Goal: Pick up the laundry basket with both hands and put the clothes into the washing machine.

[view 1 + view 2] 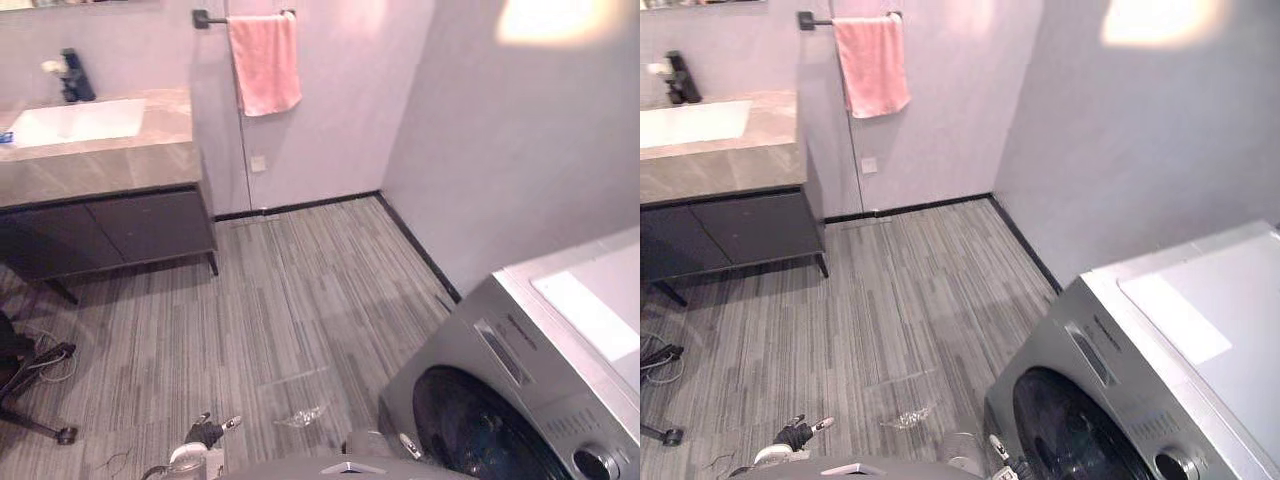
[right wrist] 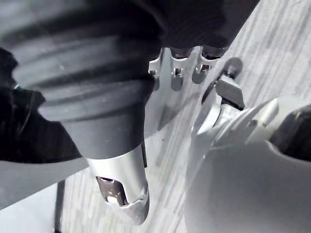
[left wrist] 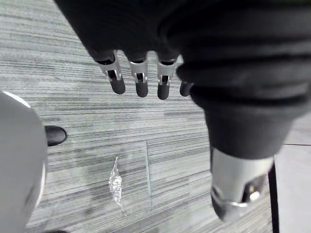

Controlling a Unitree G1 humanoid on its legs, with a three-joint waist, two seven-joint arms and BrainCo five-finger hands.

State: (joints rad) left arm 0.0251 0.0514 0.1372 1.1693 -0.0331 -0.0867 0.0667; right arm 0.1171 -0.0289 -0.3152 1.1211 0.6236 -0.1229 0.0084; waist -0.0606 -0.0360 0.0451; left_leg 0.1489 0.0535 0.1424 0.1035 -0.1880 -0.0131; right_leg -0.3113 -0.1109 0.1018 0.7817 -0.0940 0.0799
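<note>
The washing machine [image 1: 520, 390] is seen low on the robot's right side, on the grey floor [image 1: 300, 300], and its round dark door [image 1: 478, 425] looks shut. Where the laundry basket is cannot be told from these pictures, and it cannot be told if clothes are inside the machine. A basket like that would likely be light but wide, so it is best held at its two sides, by the rim or the handles, with one hand on each side. It should be kept level, so that nothing is tipped out. The clothes would be soft and floppy, and could slip down and drag. The left hand [image 3: 140, 77] is held over the floor with its fingers [image 3: 163, 82] straight and loose and its thumb [image 3: 238, 189] apart, and nothing is held or touched by it. The right hand [image 2: 176, 73] is hung low beside the robot with its fingers relaxed and its thumb [image 2: 121, 194] apart, and nothing is held by it either. Empty hands and a shut door could fit a time when the basket is yet to be fetched, or a time when the clothes are already put away.
</note>
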